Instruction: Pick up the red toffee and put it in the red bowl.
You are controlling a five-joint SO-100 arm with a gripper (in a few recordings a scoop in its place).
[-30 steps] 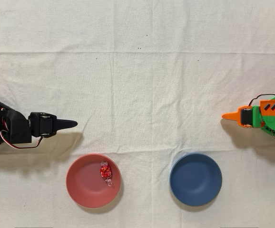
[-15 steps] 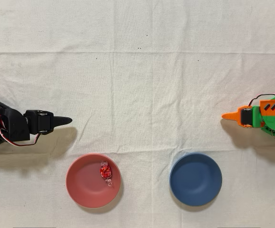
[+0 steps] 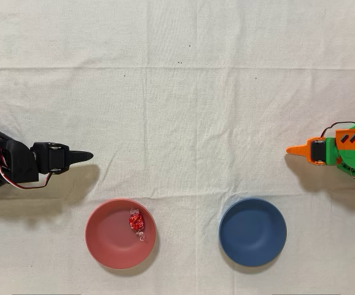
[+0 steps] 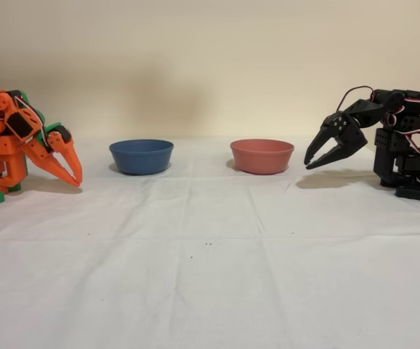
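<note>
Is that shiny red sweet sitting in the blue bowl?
No. In the overhead view the red toffee lies inside the red bowl, while the dark blue bowl holds nothing.

There are two round bowls: one salmon-red bowl (image 3: 120, 233) at the lower left of the overhead view and one dark blue bowl (image 3: 252, 232) at the lower right. There is one small shiny red toffee (image 3: 135, 222). There are two robot arms: one black arm (image 3: 18, 165) and one idle orange arm (image 3: 340, 151).

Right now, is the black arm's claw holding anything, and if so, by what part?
Nothing is held. The claw is slightly open and empty, hanging above the cloth; the red toffee lies in the red bowl.
</note>
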